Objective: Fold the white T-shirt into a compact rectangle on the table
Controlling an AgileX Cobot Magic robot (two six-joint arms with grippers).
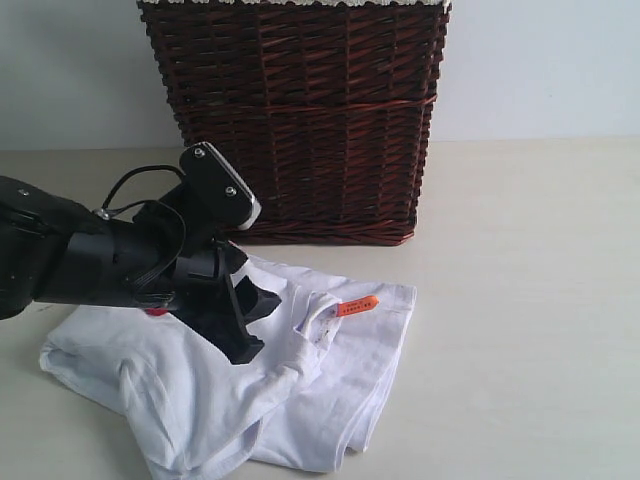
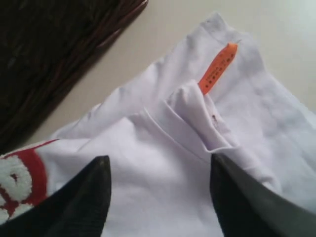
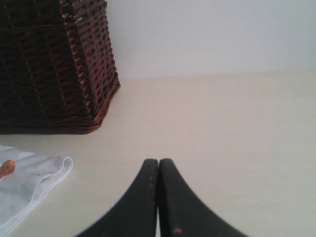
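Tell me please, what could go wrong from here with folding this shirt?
1. The white T-shirt lies bunched in overlapping layers; the open left gripper above it may pinch several layers at once.
2. The wicker basket stands close behind the shirt, so the gripper might bump it when lifting.

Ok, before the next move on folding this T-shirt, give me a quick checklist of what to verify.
1. Jaws of the left gripper open: ok.
2. It sits over the white T-shirt, near the orange tag: ok.
3. Fabric clamped: not ok, nothing pinched.
4. Second arm ready: not ok, the right gripper is shut over bare table, off the shirt.
5. Shirt lying flat: not ok, bunched and wrinkled.
6. Shirt clear of the wicker basket: ok where visible.
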